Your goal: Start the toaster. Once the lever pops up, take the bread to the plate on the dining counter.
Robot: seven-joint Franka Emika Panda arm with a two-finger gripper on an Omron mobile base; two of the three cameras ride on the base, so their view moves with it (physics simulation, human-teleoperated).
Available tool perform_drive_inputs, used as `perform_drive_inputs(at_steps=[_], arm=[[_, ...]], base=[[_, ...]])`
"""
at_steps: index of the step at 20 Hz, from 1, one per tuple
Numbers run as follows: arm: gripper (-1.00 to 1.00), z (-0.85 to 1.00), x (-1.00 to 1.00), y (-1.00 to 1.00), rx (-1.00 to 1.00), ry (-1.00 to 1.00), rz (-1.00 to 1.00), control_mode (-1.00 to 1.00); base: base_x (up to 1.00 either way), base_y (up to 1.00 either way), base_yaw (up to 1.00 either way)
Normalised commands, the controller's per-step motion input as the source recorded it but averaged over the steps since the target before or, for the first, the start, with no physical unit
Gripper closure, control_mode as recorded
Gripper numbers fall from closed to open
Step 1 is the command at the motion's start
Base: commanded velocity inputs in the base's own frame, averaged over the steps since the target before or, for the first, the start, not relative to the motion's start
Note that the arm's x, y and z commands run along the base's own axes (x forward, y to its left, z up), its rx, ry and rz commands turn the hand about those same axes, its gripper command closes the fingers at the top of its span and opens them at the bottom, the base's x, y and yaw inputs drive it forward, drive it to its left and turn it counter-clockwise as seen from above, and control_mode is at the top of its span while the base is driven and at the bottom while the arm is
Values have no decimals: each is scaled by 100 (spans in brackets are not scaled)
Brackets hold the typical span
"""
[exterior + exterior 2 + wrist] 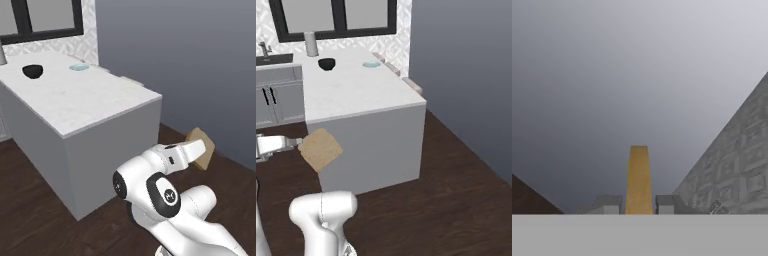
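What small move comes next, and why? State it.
Probably lift the bread above the dining counter and carry it toward the plate. The hand grips the slice below the slab's top, and the plate sits at the far edge.

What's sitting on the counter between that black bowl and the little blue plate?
Nothing: in both base views the white counter top is bare between the black bowl and the plate. The gripper holds the bread down beside the counter.

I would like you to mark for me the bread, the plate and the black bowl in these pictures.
bread (320,148): right base view, centre of the slice's flat tan face.
plate (371,64): right base view, middle of the pale blue disc on the counter.
black bowl (32,71): left base view, its dark outer wall.
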Motion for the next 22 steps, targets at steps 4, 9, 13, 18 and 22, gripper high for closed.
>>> perform_drive_inputs(at_steps=[4,9,13,18,22], arm=[[100,0,0,0,0,0,0,100],[100,0,0,0,0,0,0,100],[100,0,0,0,0,0,0,100],[100,0,0,0,0,0,0,100],[100,0,0,0,0,0,0,100]], base=[[100,-78,-2],[100,-76,0],[100,-56,1],[100,-47,9],[100,-56,19]])
